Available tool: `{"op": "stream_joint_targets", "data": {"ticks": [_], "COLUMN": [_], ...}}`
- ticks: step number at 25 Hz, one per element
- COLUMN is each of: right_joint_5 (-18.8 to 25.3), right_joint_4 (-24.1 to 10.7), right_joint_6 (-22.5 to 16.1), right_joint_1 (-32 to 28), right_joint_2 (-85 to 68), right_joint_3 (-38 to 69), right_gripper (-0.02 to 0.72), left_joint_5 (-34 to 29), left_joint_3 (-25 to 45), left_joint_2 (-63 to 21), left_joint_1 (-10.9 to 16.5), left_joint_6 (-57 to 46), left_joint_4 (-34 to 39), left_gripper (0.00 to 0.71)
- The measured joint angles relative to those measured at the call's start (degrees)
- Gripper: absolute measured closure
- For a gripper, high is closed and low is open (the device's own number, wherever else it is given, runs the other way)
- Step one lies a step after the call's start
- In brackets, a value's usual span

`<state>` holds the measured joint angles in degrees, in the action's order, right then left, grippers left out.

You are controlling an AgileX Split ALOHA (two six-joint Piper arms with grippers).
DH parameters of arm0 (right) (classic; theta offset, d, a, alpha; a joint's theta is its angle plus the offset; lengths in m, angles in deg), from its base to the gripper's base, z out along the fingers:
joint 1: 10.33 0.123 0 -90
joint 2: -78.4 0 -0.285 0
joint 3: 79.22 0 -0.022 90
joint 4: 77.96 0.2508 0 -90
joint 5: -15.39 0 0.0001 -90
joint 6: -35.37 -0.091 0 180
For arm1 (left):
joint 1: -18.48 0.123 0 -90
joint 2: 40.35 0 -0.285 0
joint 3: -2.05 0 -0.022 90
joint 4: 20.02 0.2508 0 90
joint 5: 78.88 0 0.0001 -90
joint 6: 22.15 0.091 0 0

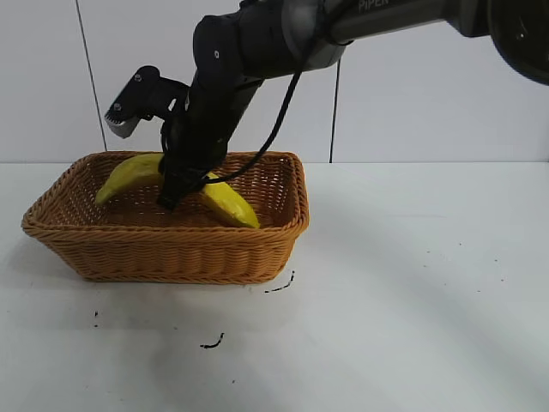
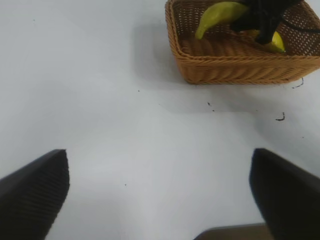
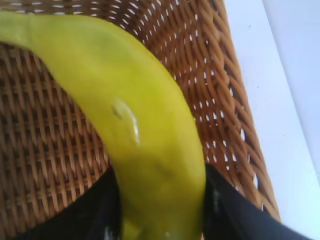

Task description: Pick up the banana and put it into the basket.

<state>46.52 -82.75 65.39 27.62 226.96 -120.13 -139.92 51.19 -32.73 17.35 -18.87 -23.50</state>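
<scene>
Right hand (image 1: 176,190) is down inside the basket (image 1: 180,251), reaching in from above on a dark arm that comes across from the exterior view's right side. It's clamped on the banana (image 1: 225,202) about mid-length: in the right wrist view the two black fingers (image 3: 230,210) sit tight against either side of the yellow skin, no visible gap.

Banana sits inside the basket, running lengthwise, one end near the basket's far-left corner, the other toward the right side just under the rim. Can't tell whether it's resting on the woven floor or held just above it (the hand blocks the middle section). Small pale scuff on the skin shows in the right wrist view (image 3: 127,117).

Basket is on the white counter (image 1: 412,300), in the left half of the exterior view. A few small dark specks on the counter (image 1: 213,342) in front of it.

Left hand (image 2: 160,200) is well apart from the basket, over bare counter. Its two dark fingers (image 2: 35,192) stand wide open at the edges of the left wrist view, holding nothing. From there the basket (image 2: 240,70) is visible farther off with the banana (image 2: 220,14) and the right arm in it.
</scene>
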Motion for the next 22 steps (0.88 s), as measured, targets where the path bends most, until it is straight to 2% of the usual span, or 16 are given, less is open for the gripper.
{"op": "stream_joint_targets", "data": {"ticks": [4, 6, 9, 11, 14, 19, 22], "right_joint_5": [3.0, 5.7, 10.9, 13.6, 17.2, 23.2, 25.2], "right_joint_4": [-0.1, -0.1, 0.5, 0.6, 0.6, 0.6, 0.6], "right_joint_6": [-11.5, -18.5, -27.0, -30.4, -32.0, -32.2, -32.2], "right_joint_1": [0.0, -0.1, -1.1, -3.1, -7.6, -17.5, -23.9], "right_joint_2": [-3.9, -7.2, -11.3, -12.7, -13.4, -13.4, -13.4], "right_joint_3": [0.0, 0.0, -0.1, -0.2, -0.2, -0.2, -0.2], "right_gripper": [0.047, 0.047, 0.047, 0.047, 0.047, 0.047, 0.047], "left_joint_5": [0.0, 0.0, 0.0, 0.0, 0.0, 0.0, 0.0], "left_joint_3": [0.0, 0.0, 0.0, 0.0, 0.0, 0.0, 0.0], "left_joint_2": [0.0, 0.0, 0.0, 0.0, 0.0, 0.0, 0.0], "left_joint_1": [0.0, 0.0, 0.0, 0.0, 0.0, 0.0, 0.0], "left_joint_6": [0.0, 0.0, 0.0, 0.0, 0.0, 0.0, 0.0], "left_joint_4": [0.0, 0.0, 0.0, 0.0, 0.0, 0.0, 0.0], "left_gripper": [0.015, 0.015, 0.015, 0.015, 0.015, 0.015, 0.015]}}
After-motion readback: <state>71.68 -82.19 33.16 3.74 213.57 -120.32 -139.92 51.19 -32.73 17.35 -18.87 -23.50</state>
